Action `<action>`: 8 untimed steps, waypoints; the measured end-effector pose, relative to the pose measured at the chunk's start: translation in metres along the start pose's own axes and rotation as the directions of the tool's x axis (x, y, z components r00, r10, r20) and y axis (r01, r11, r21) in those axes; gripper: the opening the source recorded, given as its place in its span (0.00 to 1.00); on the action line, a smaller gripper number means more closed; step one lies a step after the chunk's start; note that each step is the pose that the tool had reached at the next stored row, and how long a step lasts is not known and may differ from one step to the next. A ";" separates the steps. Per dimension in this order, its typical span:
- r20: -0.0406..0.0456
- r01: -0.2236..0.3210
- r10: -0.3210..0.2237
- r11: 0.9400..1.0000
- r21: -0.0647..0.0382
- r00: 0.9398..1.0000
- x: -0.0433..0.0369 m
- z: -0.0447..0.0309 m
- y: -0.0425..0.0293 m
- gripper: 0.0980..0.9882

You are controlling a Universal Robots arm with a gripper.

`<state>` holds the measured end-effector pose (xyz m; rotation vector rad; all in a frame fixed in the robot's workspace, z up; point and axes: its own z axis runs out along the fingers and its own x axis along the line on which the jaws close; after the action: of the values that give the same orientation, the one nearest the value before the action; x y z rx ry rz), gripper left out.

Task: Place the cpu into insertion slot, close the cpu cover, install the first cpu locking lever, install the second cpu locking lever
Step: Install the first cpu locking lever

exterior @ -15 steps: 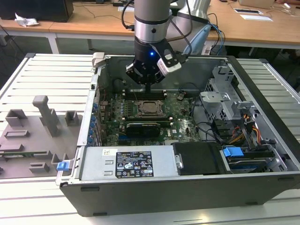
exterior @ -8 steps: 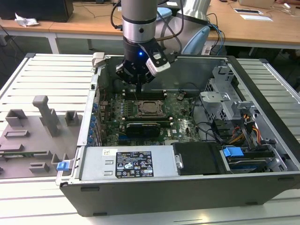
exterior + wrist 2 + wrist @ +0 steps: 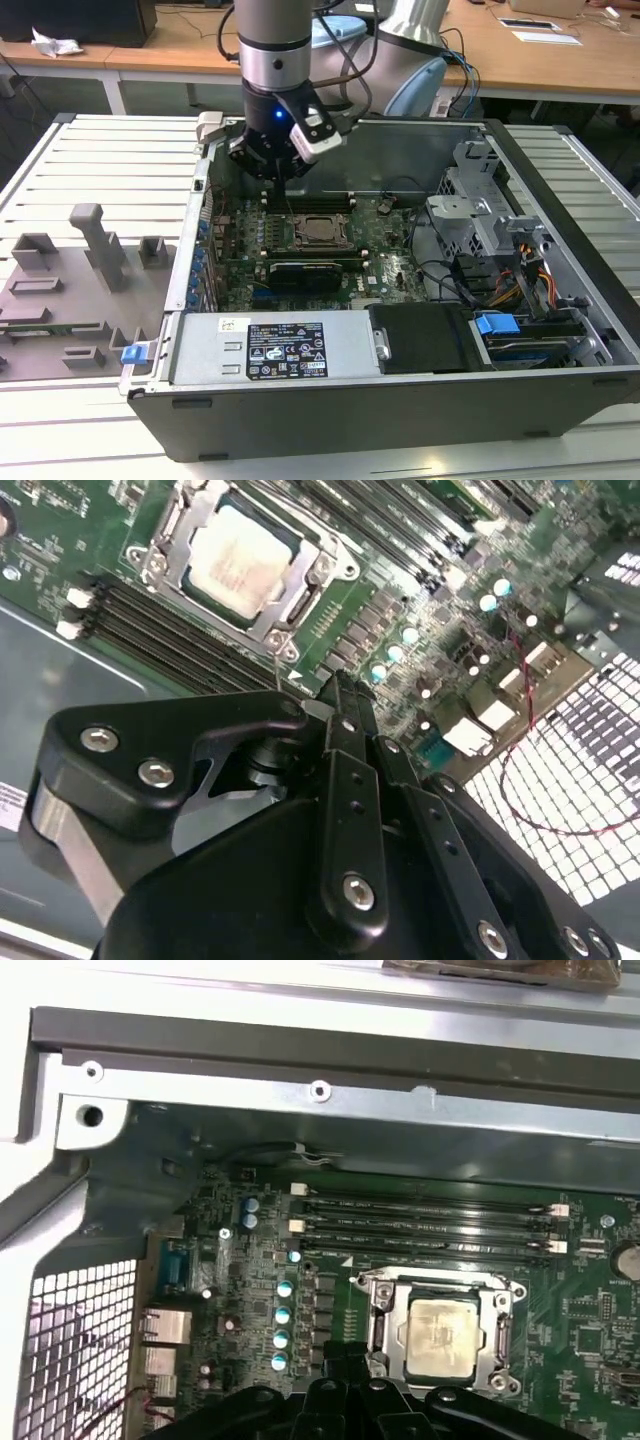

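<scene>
The cpu point(image 3: 240, 560) point(image 3: 440, 1335) lies flat in the insertion slot point(image 3: 322, 231) on the green board, silvery top up. The cpu cover point(image 3: 172, 548) point(image 3: 384, 1322) lies down around it as a metal frame. My gripper point(image 3: 285, 180) point(image 3: 338, 685) point(image 3: 345, 1358) hovers just off one corner of the socket, beside the memory slots, fingers pressed together with nothing visibly between them. A thin metal rod point(image 3: 277, 670), apparently a locking lever, rises from that socket corner close to the fingertips.
The open computer case holds long black memory slots point(image 3: 430, 1225), a power supply point(image 3: 270, 350) at the front and a drive cage point(image 3: 480, 215) on the exterior view's right. A case wall point(image 3: 300, 1060), a vent grid point(image 3: 70, 1340) and a red wire point(image 3: 520, 710) are near.
</scene>
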<state>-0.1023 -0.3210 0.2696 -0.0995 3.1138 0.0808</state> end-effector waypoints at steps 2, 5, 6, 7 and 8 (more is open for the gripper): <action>0.000 -0.004 0.004 1.000 0.001 1.000 0.0042 0.0000 0.0006 0.01; 0.000 -0.005 0.005 1.000 0.000 1.000 0.0107 0.0019 0.0045 0.01; 0.000 -0.006 0.006 1.000 0.001 1.000 0.0106 0.0025 0.0064 0.01; 0.000 -0.007 0.007 1.000 0.001 1.000 0.0104 0.0038 0.0097 0.01; 0.000 -0.008 0.008 1.000 0.000 1.000 0.0101 0.0057 0.0152 0.01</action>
<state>-0.1132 -0.3062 0.2644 -0.0875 3.1140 0.0802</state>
